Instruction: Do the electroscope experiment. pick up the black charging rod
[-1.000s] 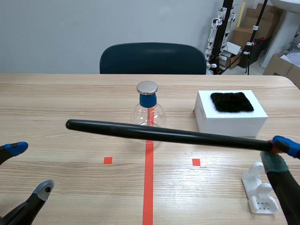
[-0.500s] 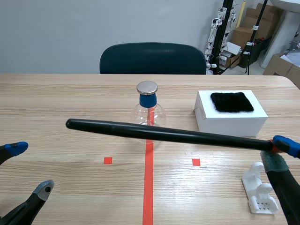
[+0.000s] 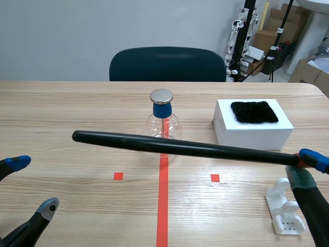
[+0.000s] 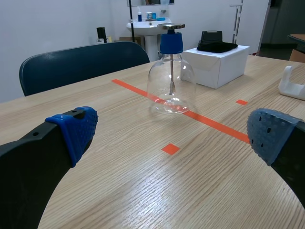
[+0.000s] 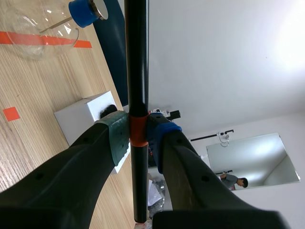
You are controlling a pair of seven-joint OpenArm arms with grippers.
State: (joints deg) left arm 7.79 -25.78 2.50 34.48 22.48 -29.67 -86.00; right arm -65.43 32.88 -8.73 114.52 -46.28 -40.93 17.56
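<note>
Wood table [image 3: 51, 103], black rod [image 3: 180, 147] held aloft

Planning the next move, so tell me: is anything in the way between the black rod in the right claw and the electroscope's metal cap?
Nothing visible. The black rod, clamped in the right claw, hangs in front of the electroscope flask; its metal cap stands clear above. The white box sits off to the side.

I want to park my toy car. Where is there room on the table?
Bare wood lies between the glass flask and the left gripper, and behind the flask toward the chair. Crowded on the right: white box, white holder, the right gripper holding the black rod across the middle.
</note>
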